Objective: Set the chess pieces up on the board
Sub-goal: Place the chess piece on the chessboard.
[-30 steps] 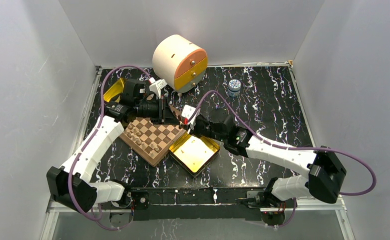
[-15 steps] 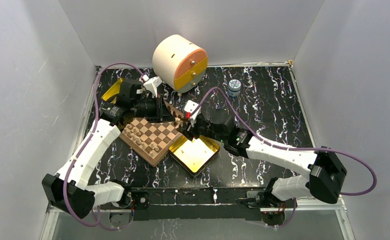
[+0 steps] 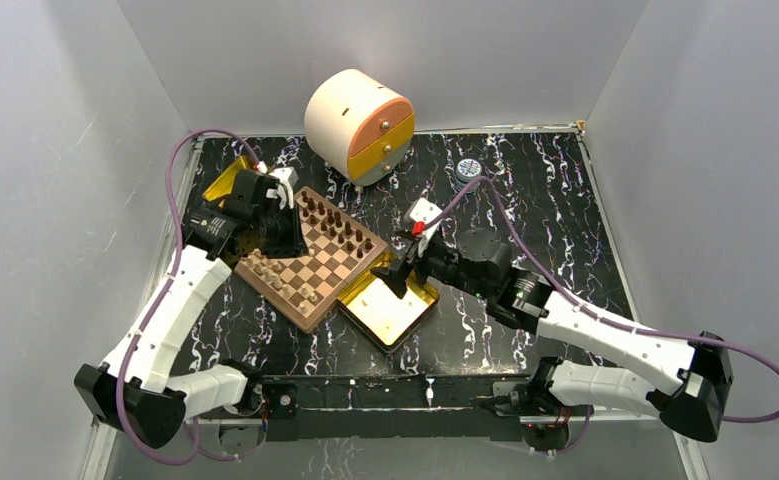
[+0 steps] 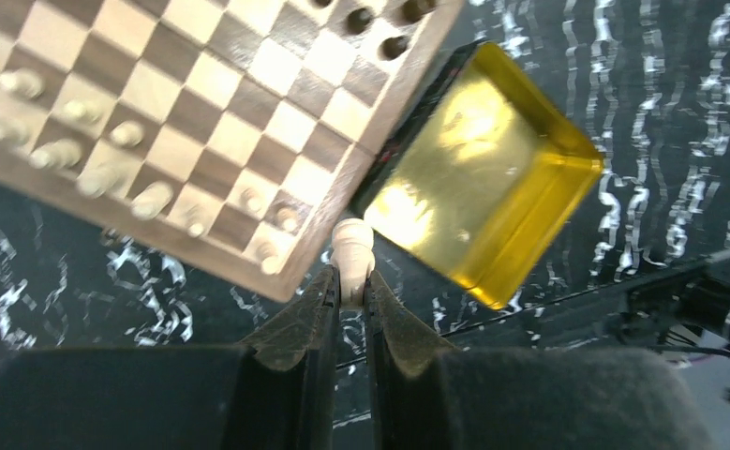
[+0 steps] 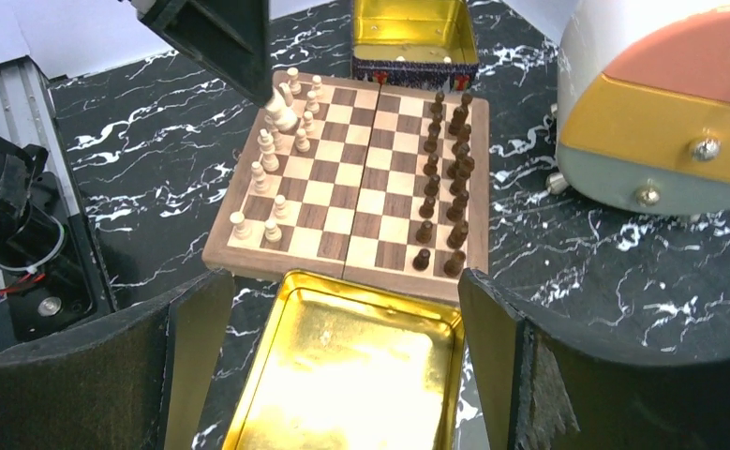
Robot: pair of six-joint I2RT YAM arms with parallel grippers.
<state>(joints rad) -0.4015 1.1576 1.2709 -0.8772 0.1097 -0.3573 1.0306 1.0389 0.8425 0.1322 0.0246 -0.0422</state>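
The board [image 3: 315, 262] lies left of centre, with dark chess pieces [image 3: 340, 225] in two rows along its far side and light chess pieces [image 3: 283, 280] along its near side. My left gripper [image 3: 287, 232] hovers over the board's left part, shut on a light tan chess piece [image 4: 351, 251] that sticks out past its fingertips [image 4: 319, 291]. In the right wrist view that piece [image 5: 281, 114] hangs above the light rows [image 5: 272, 173]. My right gripper [image 5: 342, 281] is wide open and empty over the open gold tin [image 5: 351, 375], just short of the board's rim [image 5: 342, 277].
A round cream and orange container [image 3: 358, 122] stands behind the board. A second gold tin [image 3: 225, 180] sits at the board's far left, partly behind the left arm. A small round jar [image 3: 468, 170] is at the back right. Black marble tabletop [image 3: 565, 230] stretches to the right.
My right gripper opened wide and drew back from the board's right corner to above the gold tin. My left gripper shifted left with its light piece, uncovering the dark rows.
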